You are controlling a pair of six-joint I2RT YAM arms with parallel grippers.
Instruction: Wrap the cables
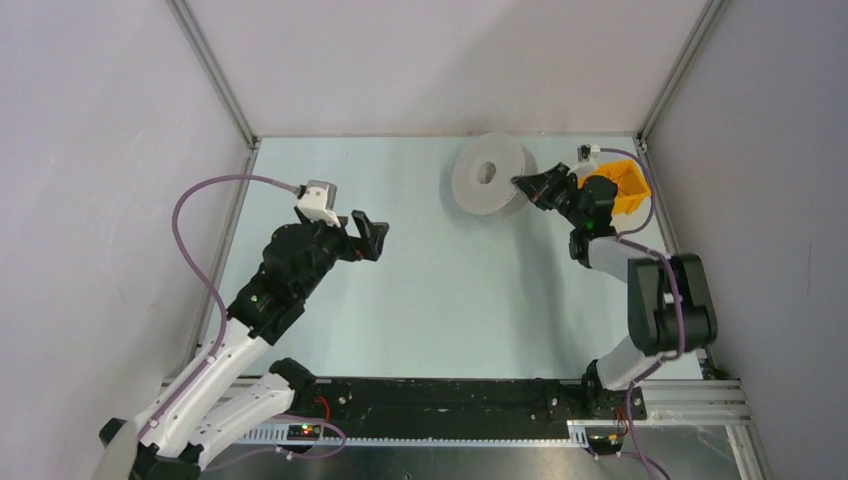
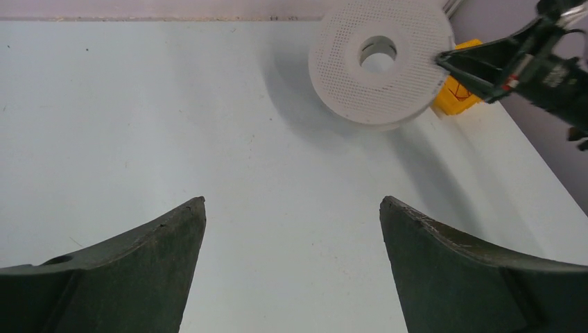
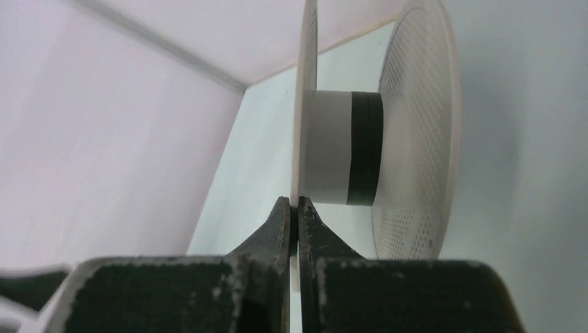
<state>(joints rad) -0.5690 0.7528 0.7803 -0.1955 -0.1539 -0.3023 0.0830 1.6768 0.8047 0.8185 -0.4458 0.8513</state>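
Note:
The pale grey round spool [image 1: 490, 175] is held up tilted above the table, toward the back and right of the middle; it also shows in the left wrist view [image 2: 347, 69]. My right gripper [image 1: 520, 183] is shut on the rim of its near flange, as the right wrist view [image 3: 297, 202] shows. A dark band [image 3: 364, 146] rings the spool's white core. Thin reddish wire [image 2: 460, 90] lies on a yellow box to the right of the spool. My left gripper [image 1: 372, 238] is open and empty, well left of the spool, above bare table [image 2: 292, 201].
The yellow box [image 1: 625, 190] sits in the back right corner beside my right wrist. Pale walls with metal frame posts [image 1: 215, 75] close in the table at the back and on both sides. Lilac arm cables [image 1: 195, 200] loop beside each arm.

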